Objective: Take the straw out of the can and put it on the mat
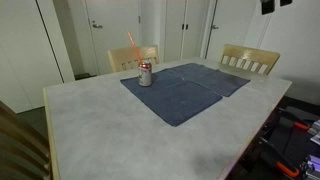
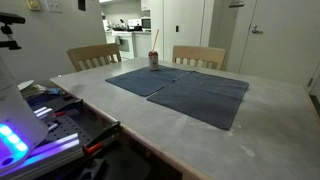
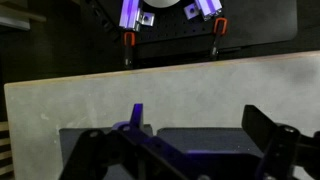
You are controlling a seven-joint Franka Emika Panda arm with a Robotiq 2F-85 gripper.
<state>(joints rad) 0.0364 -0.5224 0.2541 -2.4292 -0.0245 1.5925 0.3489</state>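
Observation:
The silver can with red markings stands upright on the far corner of the dark blue mat. It shows in both exterior views, as do the can and mat from the opposite side. The thin red-orange straw stands tilted in the can, its top well above the rim; it also shows faintly in an exterior view. My gripper shows in the wrist view. It is open and empty over bare pale tabletop, far from the can.
Two wooden chairs stand at the far side of the pale grey table. In the wrist view the table's edge runs across, with dark equipment and purple lights beyond it.

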